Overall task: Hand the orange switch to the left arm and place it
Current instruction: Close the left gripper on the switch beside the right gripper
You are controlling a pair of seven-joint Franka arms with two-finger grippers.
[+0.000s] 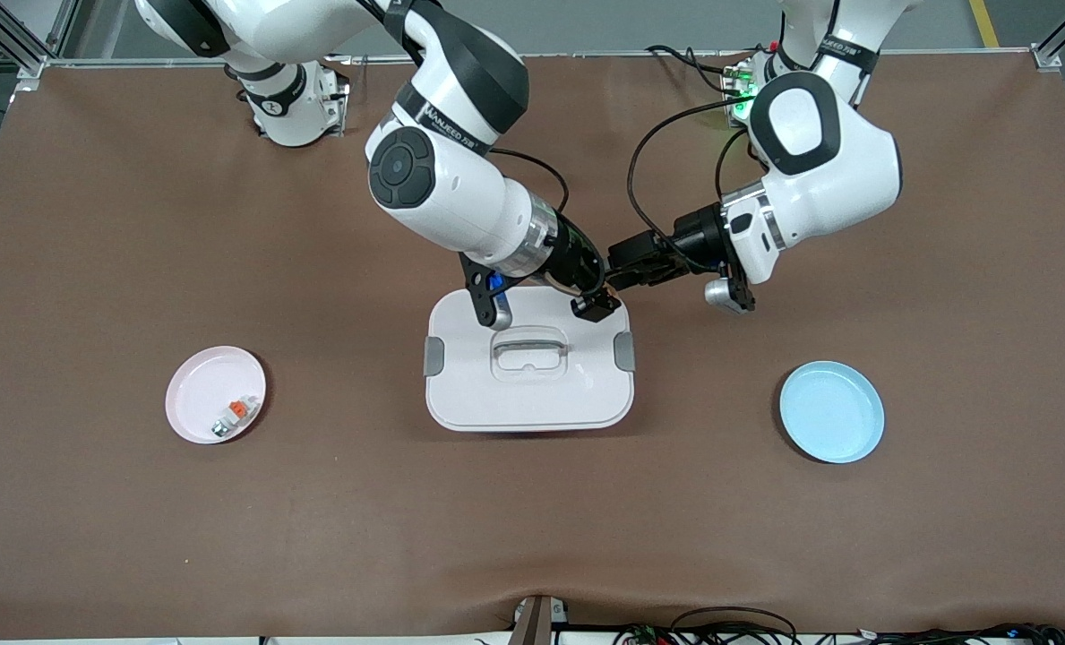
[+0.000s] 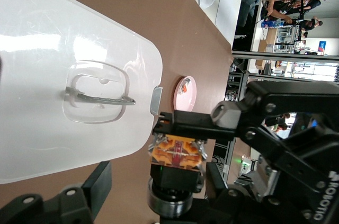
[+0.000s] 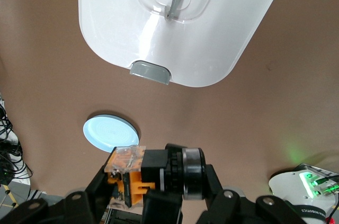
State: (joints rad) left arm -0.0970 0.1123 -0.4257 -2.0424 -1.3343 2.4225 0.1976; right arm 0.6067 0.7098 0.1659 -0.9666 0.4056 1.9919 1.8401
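The orange switch (image 3: 159, 173), a black body with a metal ring and an orange end, is held end to end in my right gripper (image 3: 153, 181). In the front view the right gripper (image 1: 593, 303) is over the corner of the white box (image 1: 532, 394) toward the left arm's end. My left gripper (image 1: 620, 270) meets it there. In the left wrist view the switch (image 2: 177, 176) sits between the left gripper's (image 2: 159, 181) open fingers, with a gap on one side. The switch is hidden in the front view.
A pink plate (image 1: 201, 381) toward the right arm's end holds a whitish part with an orange cap (image 1: 235, 414). A light blue plate (image 1: 832, 412) lies toward the left arm's end. The box's lid has a recessed handle (image 1: 528, 345) and grey side latches.
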